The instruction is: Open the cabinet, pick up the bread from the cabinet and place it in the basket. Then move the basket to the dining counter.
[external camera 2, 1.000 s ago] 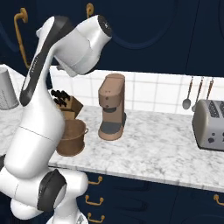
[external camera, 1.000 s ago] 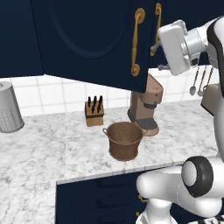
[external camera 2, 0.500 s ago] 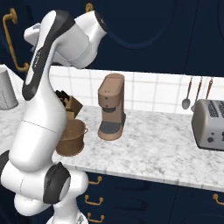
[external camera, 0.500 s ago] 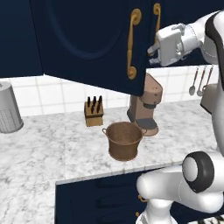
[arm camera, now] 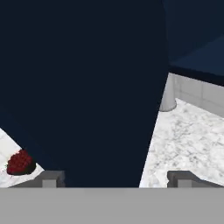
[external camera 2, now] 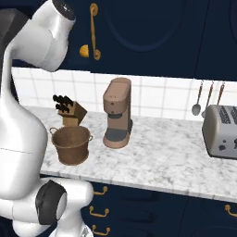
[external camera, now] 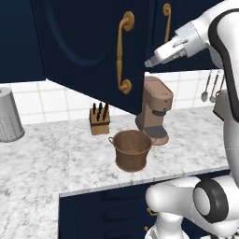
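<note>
Claw [arm camera: 117, 178] open wide and empty, tips both by the edge on the inner side of the swung-out cabinet door (brass handle [external camera: 122, 53] on its front), bread [external camera 2: 84, 51] up in the cabinet, basket [external camera: 131, 150] on the marble counter [external camera: 56, 158] beside the coffee maker [external camera: 155, 109].

The cabinet [external camera: 88, 46] door is dark navy with a curved brass-gold handle [external camera: 122, 53], and the bread [external camera 2: 84, 51] beside another such handle is orange-yellow. The basket [external camera: 132, 149] is a warm brown, the coffee machine [external camera: 156, 109] a paler brown with a dark tray, the knife block [external camera: 99, 122] tan with black handles, and the counter [external camera: 56, 158] is white marble veined with grey over navy drawer fronts [external camera 2: 139, 210] with gold pulls. The wall tiles [external camera 2: 157, 95] are white with grey lines, the toaster [external camera 2: 222, 132] and perforated cylinder [external camera: 9, 116] are grey, and a dark red berry-like thing [arm camera: 19, 162] lies on the marble.
</note>
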